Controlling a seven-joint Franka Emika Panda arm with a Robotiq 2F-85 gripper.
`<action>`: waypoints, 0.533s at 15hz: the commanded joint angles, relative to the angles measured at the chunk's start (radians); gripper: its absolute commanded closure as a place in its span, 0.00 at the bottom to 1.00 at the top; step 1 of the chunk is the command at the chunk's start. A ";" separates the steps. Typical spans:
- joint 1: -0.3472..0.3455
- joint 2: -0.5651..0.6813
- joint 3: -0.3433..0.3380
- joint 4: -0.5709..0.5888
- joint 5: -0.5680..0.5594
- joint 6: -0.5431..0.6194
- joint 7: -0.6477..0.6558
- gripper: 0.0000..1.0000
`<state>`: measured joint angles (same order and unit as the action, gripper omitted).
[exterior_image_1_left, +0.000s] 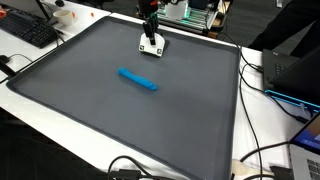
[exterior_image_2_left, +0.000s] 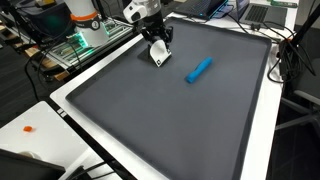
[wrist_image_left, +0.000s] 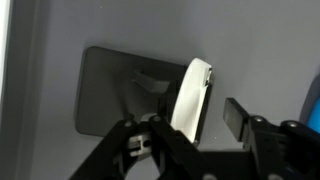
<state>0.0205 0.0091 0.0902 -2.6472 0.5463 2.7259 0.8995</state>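
Observation:
My gripper (exterior_image_1_left: 150, 36) hangs over the far edge of the dark grey mat (exterior_image_1_left: 120, 120), straddling a small white flat block (exterior_image_1_left: 152, 45). In the wrist view the white block (wrist_image_left: 190, 95) stands on edge between the jaws of the gripper (wrist_image_left: 196, 122). The right finger pad (wrist_image_left: 240, 117) is still a gap away from it, and the left finger is mostly hidden behind the linkage. The jaws stand partly closed and do not clamp the block. A blue cylinder (exterior_image_1_left: 138, 79) lies alone near the mat's middle, also seen in an exterior view (exterior_image_2_left: 198, 69), well away from the gripper (exterior_image_2_left: 157, 44).
A white table rim (exterior_image_2_left: 70, 110) borders the mat. A keyboard (exterior_image_1_left: 27, 30) lies beside one corner, and cables (exterior_image_1_left: 268, 150) and dark equipment (exterior_image_1_left: 292, 75) crowd another side. A small orange item (exterior_image_2_left: 28, 128) lies on the table outside the mat.

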 joint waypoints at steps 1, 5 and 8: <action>0.019 0.005 -0.008 -0.014 0.025 0.037 0.018 0.70; 0.022 -0.002 -0.006 -0.016 0.082 0.078 0.016 0.99; 0.027 -0.006 -0.004 -0.015 0.126 0.109 0.009 1.00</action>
<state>0.0288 0.0105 0.0903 -2.6470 0.6166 2.7932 0.9093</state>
